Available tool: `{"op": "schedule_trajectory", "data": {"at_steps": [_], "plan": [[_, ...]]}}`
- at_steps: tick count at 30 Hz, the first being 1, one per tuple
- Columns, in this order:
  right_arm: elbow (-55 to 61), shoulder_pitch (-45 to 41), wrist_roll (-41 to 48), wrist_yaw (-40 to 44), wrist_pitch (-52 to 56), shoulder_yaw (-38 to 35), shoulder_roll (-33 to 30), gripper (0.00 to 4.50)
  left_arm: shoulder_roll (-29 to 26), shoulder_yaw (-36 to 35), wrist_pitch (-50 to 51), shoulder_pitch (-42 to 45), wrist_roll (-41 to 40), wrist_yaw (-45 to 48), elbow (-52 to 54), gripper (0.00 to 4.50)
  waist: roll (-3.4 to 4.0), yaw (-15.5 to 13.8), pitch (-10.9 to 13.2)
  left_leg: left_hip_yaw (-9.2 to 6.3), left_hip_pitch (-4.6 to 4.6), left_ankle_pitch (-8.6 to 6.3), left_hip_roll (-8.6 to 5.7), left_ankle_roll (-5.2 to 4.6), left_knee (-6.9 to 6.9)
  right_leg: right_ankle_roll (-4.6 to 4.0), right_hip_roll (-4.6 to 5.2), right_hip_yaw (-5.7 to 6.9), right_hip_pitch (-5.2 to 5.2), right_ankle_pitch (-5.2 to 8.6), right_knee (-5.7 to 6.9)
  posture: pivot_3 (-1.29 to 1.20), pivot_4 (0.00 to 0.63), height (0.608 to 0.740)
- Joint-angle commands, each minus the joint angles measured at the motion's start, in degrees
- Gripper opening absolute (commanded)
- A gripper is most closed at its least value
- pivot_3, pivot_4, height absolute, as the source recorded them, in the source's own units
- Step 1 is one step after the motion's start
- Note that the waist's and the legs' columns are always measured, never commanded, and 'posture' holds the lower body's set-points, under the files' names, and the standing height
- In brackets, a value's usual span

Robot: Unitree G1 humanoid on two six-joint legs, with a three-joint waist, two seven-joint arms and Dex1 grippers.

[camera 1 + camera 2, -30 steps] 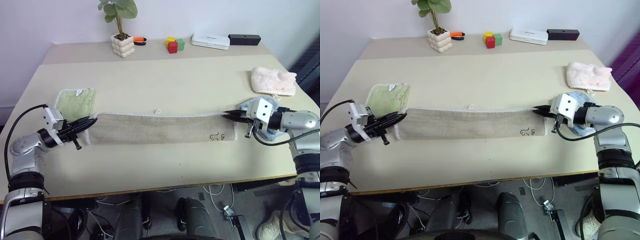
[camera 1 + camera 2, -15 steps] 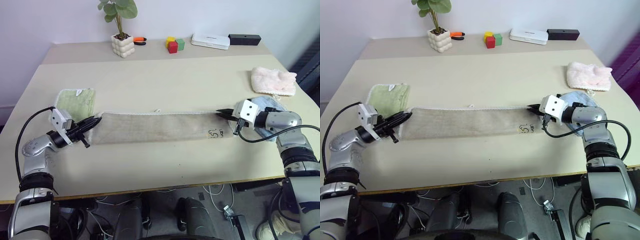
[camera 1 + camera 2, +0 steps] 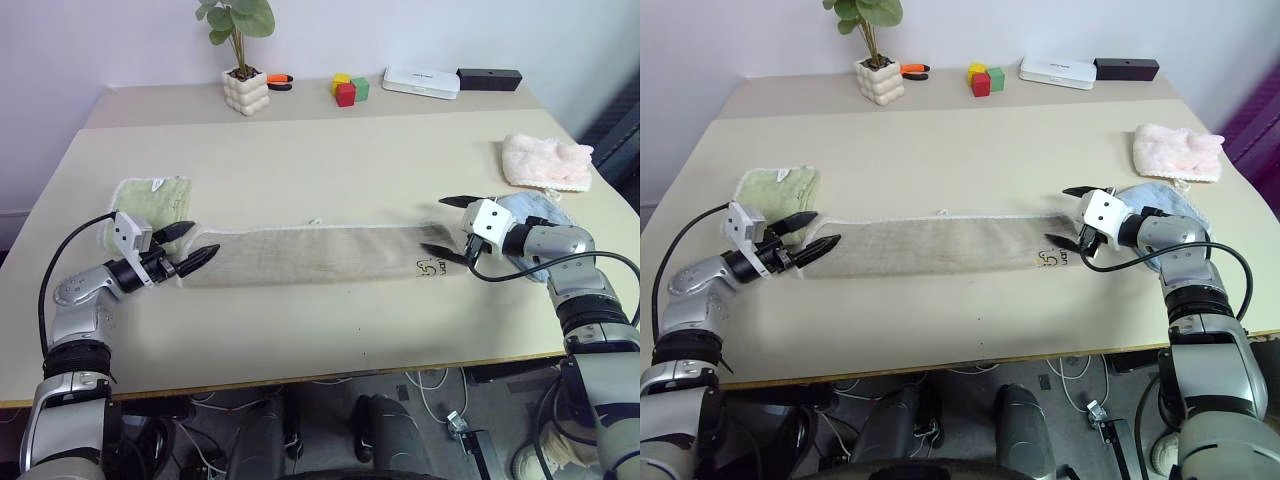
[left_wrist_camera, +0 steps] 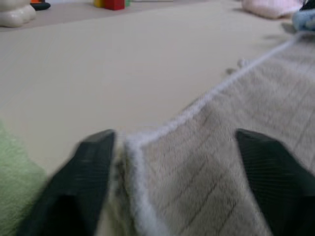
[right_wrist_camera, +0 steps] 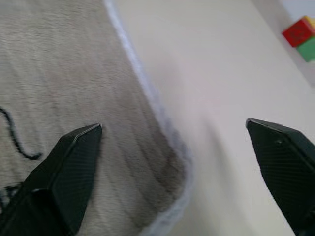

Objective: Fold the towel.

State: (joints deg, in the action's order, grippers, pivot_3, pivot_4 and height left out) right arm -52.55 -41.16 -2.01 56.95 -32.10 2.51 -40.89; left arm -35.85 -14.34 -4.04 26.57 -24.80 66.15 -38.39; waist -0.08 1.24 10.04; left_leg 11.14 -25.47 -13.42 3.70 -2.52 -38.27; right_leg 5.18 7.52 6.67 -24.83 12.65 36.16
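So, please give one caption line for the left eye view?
Both open grippers, left and right, flank the folded towel on the table.

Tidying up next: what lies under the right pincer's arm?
A light-blue cloth lies on the table beneath the right arm, beside the pink cloth. The arm covers its near part.

The left hand (image 3: 190, 243) sits low near the left edge of the surface, its forearm reaching in from the near-left corner, pointing about level toward the right with its two black fingers spread wide. The right hand (image 3: 446, 226) is near the right edge, pointing left and tipped slightly downward, its fingers likewise spread wide, nothing gripped between them.
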Motion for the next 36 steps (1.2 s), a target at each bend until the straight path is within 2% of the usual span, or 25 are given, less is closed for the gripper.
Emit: {"op": "schedule_trajectory", "data": {"at_steps": [1,4,5,7,8,10,13,15,16,21,24,30,36], "plan": [[3.46,-0.99,3.56,-1.48,3.18,-3.15,0.09,4.50,-0.13,-3.26,8.34,0.14,-4.61,-4.11,7.24,4.45,0.00,-0.01,0.00,0.00,0.00,0.00,0.00,0.00,0.00,0.00,0.00,-0.01,0.00,0.00,0.01,0.00,0.150,0.740],[11.80,1.39,10.91,-1.56,12.83,-6.46,2.99,4.50,2.04,-4.94,16.94,-0.37,-9.28,-9.21,14.04,4.45,0.00,0.03,0.00,-0.01,0.05,0.01,0.00,0.00,0.00,0.01,-0.02,-0.01,0.06,0.00,0.01,0.00,0.150,0.740],[15.25,2.48,12.95,-1.65,16.16,-7.25,3.85,3.98,2.72,-5.31,19.34,-0.60,-10.51,-10.51,16.22,4.50,0.00,0.03,0.00,-0.03,0.04,0.01,0.01,0.00,0.00,0.01,-0.03,-0.01,0.06,0.00,0.01,0.00,0.150,0.740],[21.69,4.74,14.95,-3.00,20.95,-8.06,5.17,3.17,4.41,-5.97,23.71,-1.46,-13.47,-12.84,21.29,3.99,0.00,-0.04,0.00,-0.09,0.08,0.01,0.02,0.00,-0.01,0.02,-0.06,0.00,0.13,0.00,0.04,0.00,0.150,0.740],[24.09,5.68,15.35,-3.92,22.70,-8.27,5.61,2.69,4.97,-5.82,24.89,-2.06,-13.98,-13.53,23.51,3.69,0.00,-0.07,0.00,-0.10,0.07,0.02,0.02,0.01,0.00,0.02,-0.08,0.00,0.13,0.00,0.03,0.00,0.150,0.740],[29.62,7.56,16.31,-8.49,27.14,-9.17,7.66,1.68,6.79,-5.24,27.52,-3.36,-15.78,-15.35,28.96,2.68,0.00,-0.18,0.00,-0.13,0.07,0.02,0.02,0.02,0.00,0.02,-0.08,0.02,0.15,0.00,0.03,0.00,0.150,0.740],[38.18,9.78,18.34,-21.18,33.91,-11.24,15.66,0.08,12.06,-4.03,29.14,-3.97,-17.04,-21.45,35.26,1.13,-0.02,-0.20,-0.01,-0.15,0.07,0.02,0.02,0.04,-0.01,0.01,-0.07,0.02,0.16,0.00,0.02,0.00,0.150,0.740],[42.55,11.84,18.94,-27.70,37.80,-11.51,21.11,0.00,15.81,-3.00,29.58,-4.45,-16.78,-24.95,37.16,0.14,-0.02,-0.13,-0.04,-0.19,0.08,0.05,0.03,0.10,-0.01,0.01,-0.10,0.02,0.17,0.00,0.03,0.00,0.150,0.740],[44.37,13.06,18.73,-29.99,39.19,-11.28,23.28,0.00,17.52,-2.37,29.34,-4.76,-16.07,-26.53,37.67,0.02,-0.02,-0.20,-0.06,-0.20,0.09,0.06,0.04,0.12,0.00,0.00,-0.11,0.02,0.17,0.00,0.04,0.00,0.150,0.740],[47.28,18.97,15.76,-39.22,41.94,-9.49,30.65,0.00,25.19,-2.96,28.97,-5.35,-13.75,-37.38,32.66,0.02,-0.02,-0.37,-0.06,-0.24,0.06,0.06,0.01,0.10,0.03,0.00,-0.16,0.03,0.19,0.00,-0.02,0.00,0.150,0.740],[45.34,21.03,16.42,-43.03,42.39,-11.31,33.21,0.00,27.81,-4.92,27.76,-5.01,-14.43,-40.72,29.61,0.02,-0.04,-0.20,-0.08,-0.25,0.07,0.06,0.01,0.10,0.03,0.00,-0.20,0.03,0.20,0.01,-0.03,0.00,0.150,0.740],[41.76,22.31,12.31,-46.01,41.54,-12.18,29.37,0.00,22.69,-5.34,25.69,-5.15,-9.75,-41.18,23.40,0.02,-0.04,-0.08,-0.11,-0.25,0.07,0.05,0.02,0.11,0.05,-0.01,-0.23,0.03,0.18,0.02,-0.04,0.00,0.150,0.740],[38.59,21.62,13.06,-45.16,41.29,-15.37,24.95,0.00,18.70,-8.19,27.05,-4.95,-12.77,-38.32,21.73,0.02,-0.06,-0.06,-0.18,-0.25,0.09,0.02,0.06,0.16,0.05,-0.02,-0.23,0.02,0.19,0.02,-0.05,0.00,0.150,0.740]]}}
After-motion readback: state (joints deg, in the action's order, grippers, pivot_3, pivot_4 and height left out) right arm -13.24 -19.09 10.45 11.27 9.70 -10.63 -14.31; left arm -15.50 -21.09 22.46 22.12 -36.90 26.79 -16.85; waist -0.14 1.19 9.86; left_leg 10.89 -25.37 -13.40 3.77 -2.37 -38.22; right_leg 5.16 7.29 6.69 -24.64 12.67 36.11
